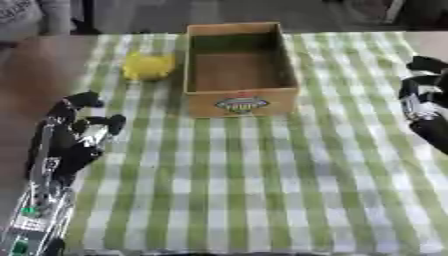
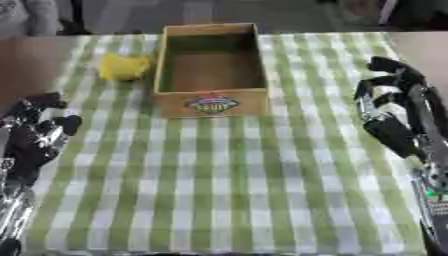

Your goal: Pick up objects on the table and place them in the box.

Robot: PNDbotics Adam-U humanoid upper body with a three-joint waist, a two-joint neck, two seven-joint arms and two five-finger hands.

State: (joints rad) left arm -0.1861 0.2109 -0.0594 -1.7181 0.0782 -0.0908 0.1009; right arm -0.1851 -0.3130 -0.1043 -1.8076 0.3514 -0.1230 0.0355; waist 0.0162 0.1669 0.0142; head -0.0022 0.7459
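Hands both idle, nothing gripped. Black and silver left hand (image 1: 77,131) sits at the left edge of the cloth, fingers loosely spread and pointing up the table, holding nothing.

Up and to its right, near but apart: soft-looking yellow lumpy object (image 1: 147,66), shape otherwise unclear, lying on the cloth just beside the left wall of the box. It looks to be the only loose item on the table.

Open brown cardboard box (image 1: 240,101), rectangular, with a printed oval label on its near face, stands at the far middle of the table. Its floor shows bare brown; nothing visible inside.

Black right hand (image 2: 385,107) hovers over the right side of the cloth, well apart from the box, fingers relaxed and apart, empty.

Progress, as a judgement: nothing is in the box, and the yellow object remains to be picked up and put in. The left hand is the nearer one for that reach.

Surface: green-and-white checked tablecloth (image 1: 262,190) covering most of a brown table (image 1: 35,65), bare wood showing at the far left. Room beyond the far edge is dim and grey; details cannot be made out.
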